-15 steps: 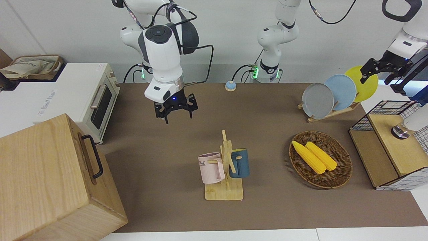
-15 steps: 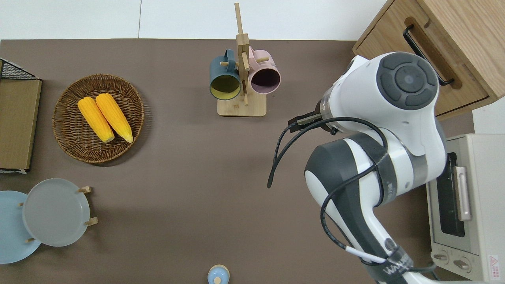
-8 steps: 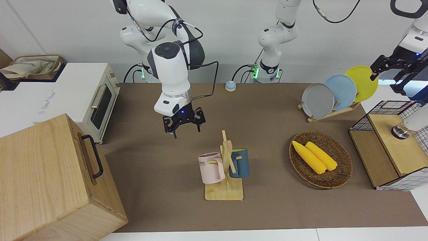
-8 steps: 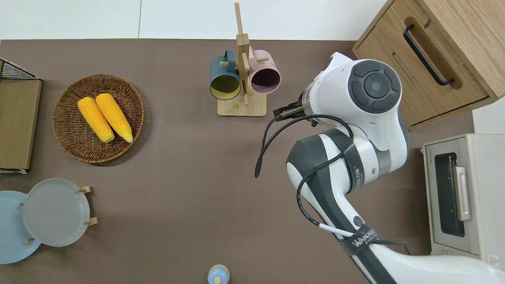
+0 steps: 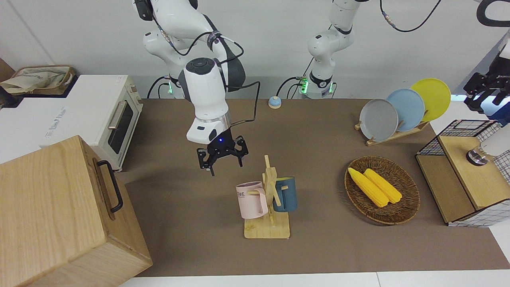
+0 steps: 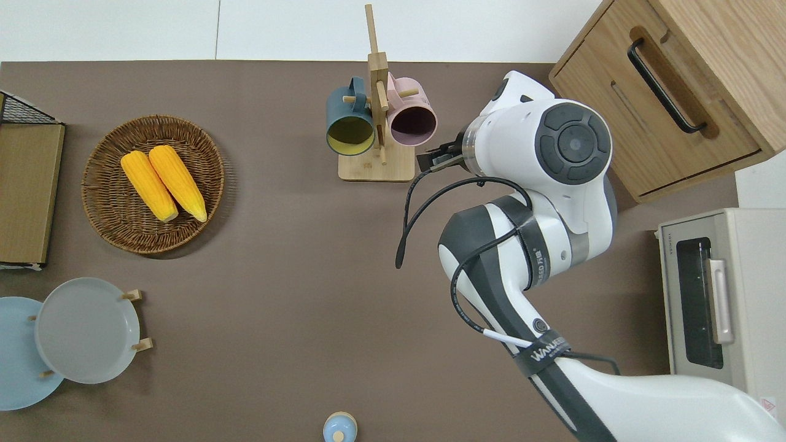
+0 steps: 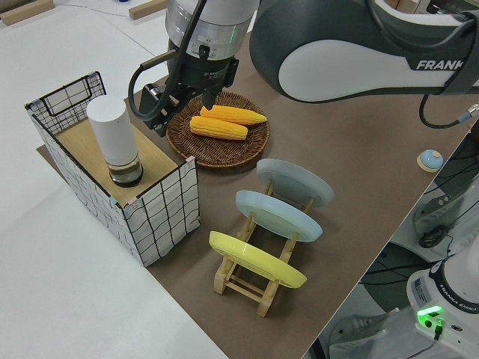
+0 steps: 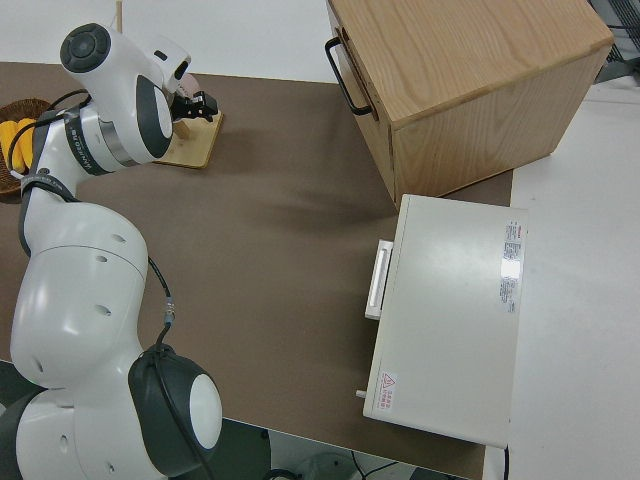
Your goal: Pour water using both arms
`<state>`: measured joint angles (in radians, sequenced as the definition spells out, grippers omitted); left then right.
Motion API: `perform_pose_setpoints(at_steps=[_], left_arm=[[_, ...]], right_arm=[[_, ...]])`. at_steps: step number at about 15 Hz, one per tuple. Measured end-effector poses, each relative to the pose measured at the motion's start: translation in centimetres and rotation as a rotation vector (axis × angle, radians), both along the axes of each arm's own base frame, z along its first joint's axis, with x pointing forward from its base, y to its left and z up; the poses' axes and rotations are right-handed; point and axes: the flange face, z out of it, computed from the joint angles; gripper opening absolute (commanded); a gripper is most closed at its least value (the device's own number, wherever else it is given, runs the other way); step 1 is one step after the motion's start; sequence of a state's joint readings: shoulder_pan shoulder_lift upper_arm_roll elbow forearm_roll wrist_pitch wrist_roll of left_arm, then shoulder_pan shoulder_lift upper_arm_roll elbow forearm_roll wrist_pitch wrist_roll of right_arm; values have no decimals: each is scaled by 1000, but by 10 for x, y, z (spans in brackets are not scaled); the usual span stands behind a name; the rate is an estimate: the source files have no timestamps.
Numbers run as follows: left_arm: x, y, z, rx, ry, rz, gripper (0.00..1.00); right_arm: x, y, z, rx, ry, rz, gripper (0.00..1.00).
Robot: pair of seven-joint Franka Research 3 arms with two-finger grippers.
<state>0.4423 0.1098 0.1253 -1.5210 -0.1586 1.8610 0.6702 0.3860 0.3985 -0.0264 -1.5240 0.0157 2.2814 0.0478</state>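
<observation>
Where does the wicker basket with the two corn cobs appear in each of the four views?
Front view: the wicker basket sits toward the left arm's end of the table, low in the picture.
Overhead view: the basket lies near the picture's left edge.
Left side view: it is upper middle, beside the wire crate.
Right side view: only a sliver shows at the picture's edge.
Shared landmark: the corn cobs.

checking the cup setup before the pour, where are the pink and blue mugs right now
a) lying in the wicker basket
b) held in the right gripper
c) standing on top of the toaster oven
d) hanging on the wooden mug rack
d: the pink mug and the blue mug both hang on pegs of the wooden mug rack, one on each side of its post.
</observation>
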Motion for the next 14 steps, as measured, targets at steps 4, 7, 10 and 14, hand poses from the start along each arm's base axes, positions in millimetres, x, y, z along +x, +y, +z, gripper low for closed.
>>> perform_pose_setpoints(at_steps=[4, 7, 10, 14], left_arm=[[11, 14, -7, -23, -92, 32, 998], [17, 27, -16, -20, -148, 44, 998], [18, 40, -26, -30, -180, 37, 998], [22, 47, -44, -57, -230, 59, 998]], right_arm=[[11, 4, -17, -10, -34, 49, 954], [20, 7, -21, -10, -64, 71, 862], [27, 10, -23, -2, -96, 76, 641], [34, 14, -23, 9, -135, 80, 293]])
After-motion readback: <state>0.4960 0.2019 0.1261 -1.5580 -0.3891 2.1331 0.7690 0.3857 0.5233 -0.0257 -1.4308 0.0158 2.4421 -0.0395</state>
